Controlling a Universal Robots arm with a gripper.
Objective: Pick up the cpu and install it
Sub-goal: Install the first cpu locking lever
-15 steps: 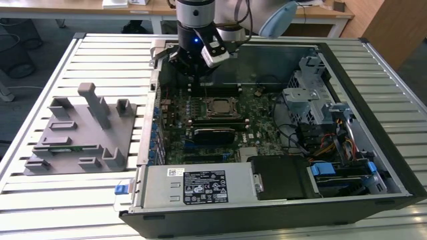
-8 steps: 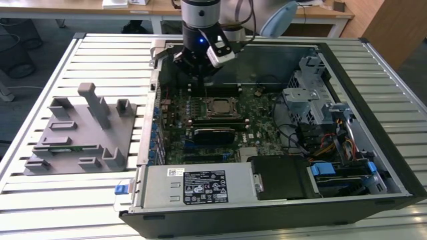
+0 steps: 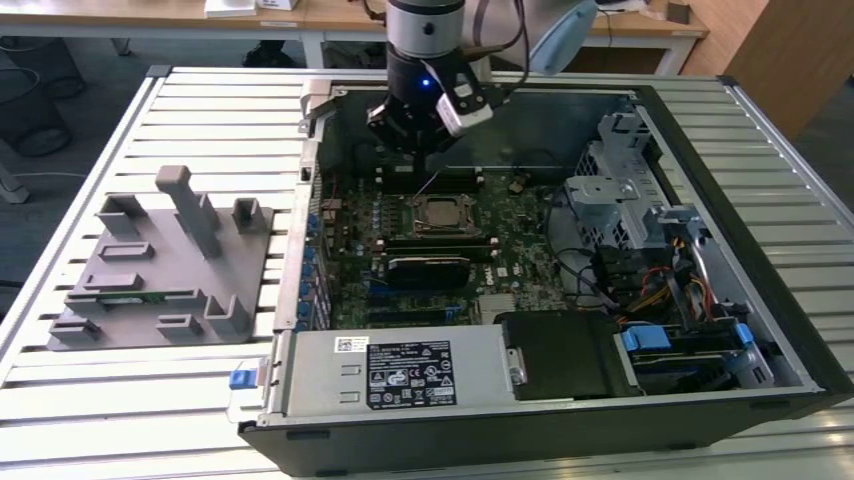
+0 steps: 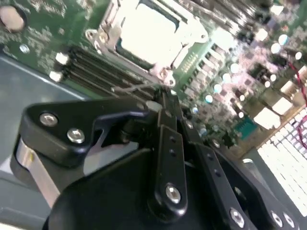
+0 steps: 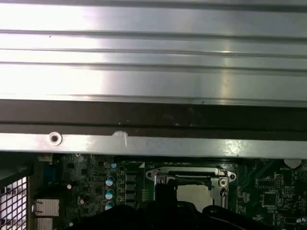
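The cpu (image 3: 438,213) lies flat in the metal-framed socket on the green motherboard, silvery top up. It is bright in the second wrist view (image 4: 146,28) and pale in the first wrist view (image 5: 194,192). My gripper (image 3: 422,165) hangs just behind the socket, inside the open computer case. Its black fingers (image 4: 169,120) are pressed together, so it is shut. A thin wire lever (image 4: 132,88) of the socket runs right at the fingertips; I cannot tell whether it is pinched. The cpu is not in the fingers.
The case (image 3: 747,200) lies open on a slatted metal table (image 3: 200,120). A grey tray (image 3: 200,250) with upright posts and a green memory strip (image 3: 134,295) sits at the exterior view's left. Drive cages and cables (image 3: 641,230) fill the case's right side.
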